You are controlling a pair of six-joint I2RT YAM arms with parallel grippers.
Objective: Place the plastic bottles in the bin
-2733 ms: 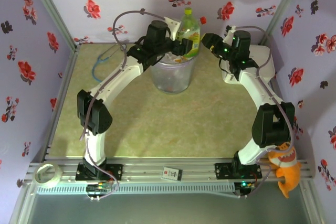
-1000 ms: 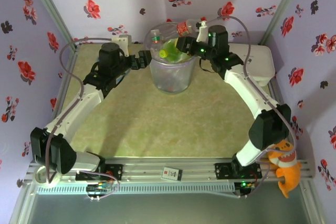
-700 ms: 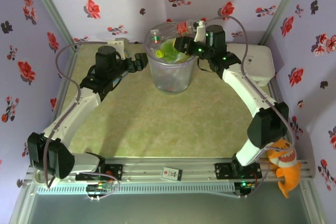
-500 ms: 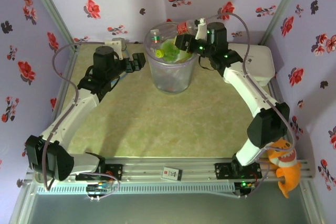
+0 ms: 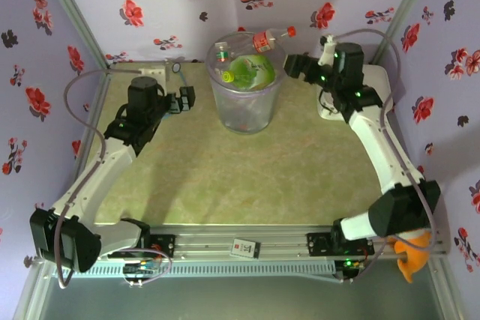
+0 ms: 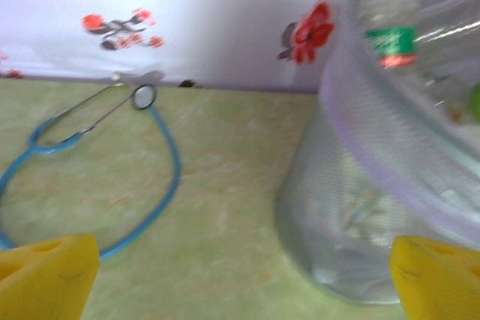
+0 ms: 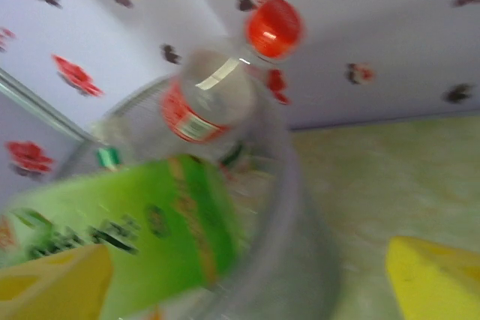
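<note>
Where the two arm bases bolt to the rail at the near edge, a small white card (image 5: 244, 247) lies between them and an orange soft toy (image 5: 414, 249) hangs at the right end. The green table (image 5: 247, 177) beyond the rail is bare across its middle.

Left hand (image 5: 184, 100): level with the bin on its left side and apart from it. The wrist view puts its yellow fingers (image 6: 46, 275) at opposite edges of the picture, spread wide with nothing between them.

Right hand (image 5: 294, 65): just right of the bin's rim, pointing at it without touching. Its yellow fingers (image 7: 52, 282) are likewise spread wide apart and carry nothing.

Bin (image 5: 244, 114): upright at the far centre of the table, between the two hands. The green-labelled bottle (image 5: 251, 71) lies on its side at the top of the contents. The red-capped bottle (image 5: 268, 38) rests tilted on the far side, its neck and cap reaching out over the rim to the right. A third bottle with a green band (image 5: 222, 55) sits against the far left of the rim. The contents lower down are too blurred to count.

A blue-tubed stethoscope (image 6: 161, 177) lies on the table to the left, near the flowered back wall.
</note>
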